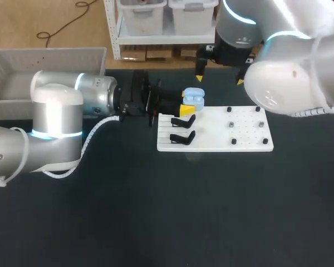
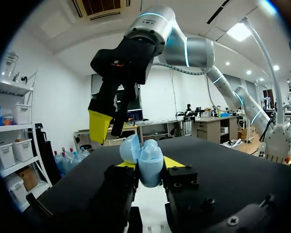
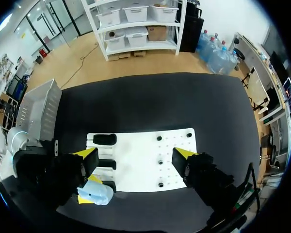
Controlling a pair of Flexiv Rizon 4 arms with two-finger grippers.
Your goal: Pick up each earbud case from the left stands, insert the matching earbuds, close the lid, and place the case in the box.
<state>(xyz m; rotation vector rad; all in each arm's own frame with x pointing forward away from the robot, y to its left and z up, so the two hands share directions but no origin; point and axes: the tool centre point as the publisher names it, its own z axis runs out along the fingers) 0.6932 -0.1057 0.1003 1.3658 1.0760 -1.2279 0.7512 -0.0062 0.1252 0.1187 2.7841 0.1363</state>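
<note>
Pale blue plastic earbud case (image 1: 195, 99), lid open, pinched in left end effector (image 1: 187, 105) at frame centre, over upper left corner of white board (image 1: 245, 136). Right end effector (image 1: 220, 79) spread wide, empty, upper middle. Risk: case twisting in grip during lid closing.

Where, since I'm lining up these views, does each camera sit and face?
Head view: above and behind, looking down on the table; left arm and right arm show.
Left wrist view: on that wrist, looking across the table; left gripper shut on earbud case.
Right wrist view: on that wrist, looking down; right gripper open.
All show the earbud case.
</note>
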